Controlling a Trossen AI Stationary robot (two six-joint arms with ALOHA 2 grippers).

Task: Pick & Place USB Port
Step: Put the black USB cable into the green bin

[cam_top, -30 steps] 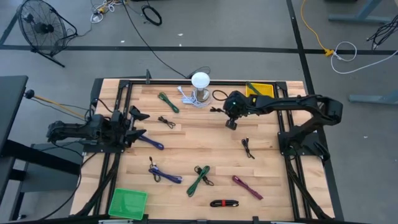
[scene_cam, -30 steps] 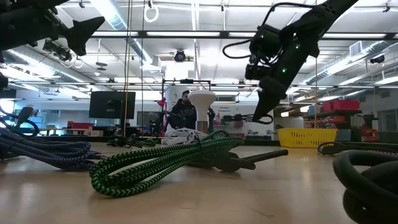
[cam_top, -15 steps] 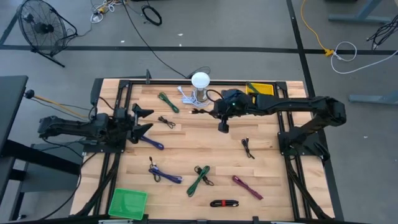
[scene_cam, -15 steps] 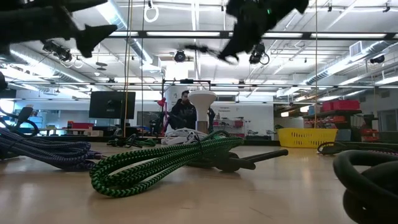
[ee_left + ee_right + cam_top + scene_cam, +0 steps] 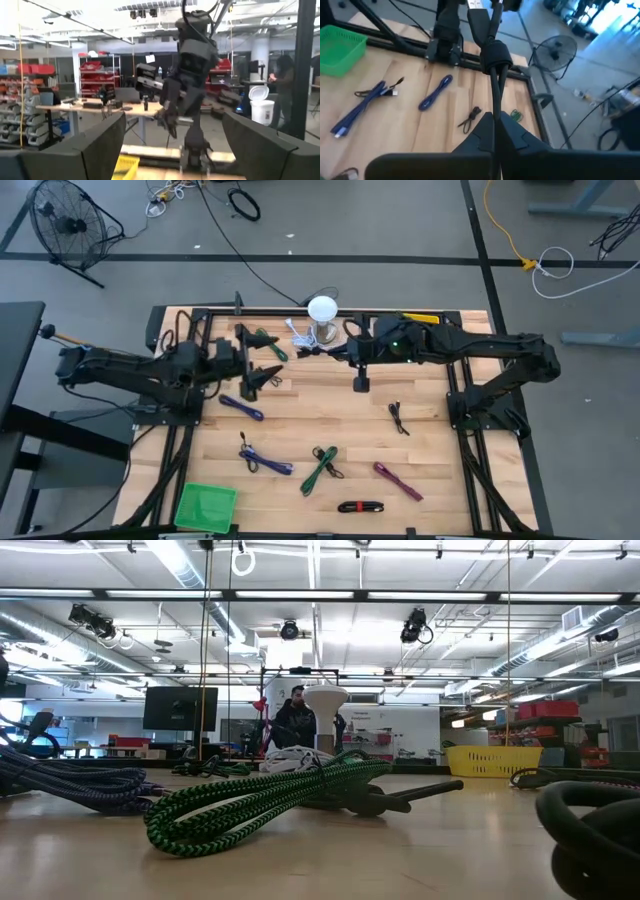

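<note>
My right gripper point(image 5: 352, 356) hangs high over the table's far middle, shut on a black cable point(image 5: 322, 352) with a wrapped bundle point(image 5: 495, 55) and a flat plug point(image 5: 478, 20). That cable points toward my left gripper point(image 5: 257, 362), which stands open in the air a short way to its left, holding nothing. In the left wrist view the open fingers frame the right arm point(image 5: 191, 75). A white round-topped stand point(image 5: 322, 310) stands on the table's far middle on its base, with a white cord point(image 5: 299, 333) beside it. Neither gripper shows in the low view. My right gripper pinches the black cable's thin strand point(image 5: 494, 111) between its two shut fingers, just behind the wrapped bundle. The fingers lie along the cable and slant down toward the table's left. Bundle and plug stick out beyond the fingertips, clear of the table.
Loose cables lie on the wood: green point(image 5: 268, 343), small black point(image 5: 268, 375), blue point(image 5: 242, 408), blue-purple point(image 5: 265, 462), green point(image 5: 320, 468), maroon point(image 5: 397, 480), black point(image 5: 360, 506), small black point(image 5: 399, 418). A green bin point(image 5: 206, 505) stands at the near left, a yellow bin point(image 5: 420, 320) at the far right.
My right gripper has risen out of the low view's top and swung toward the table's left, still shut on the black cable. My left gripper has risen and gone toward the table's right, staying open.
</note>
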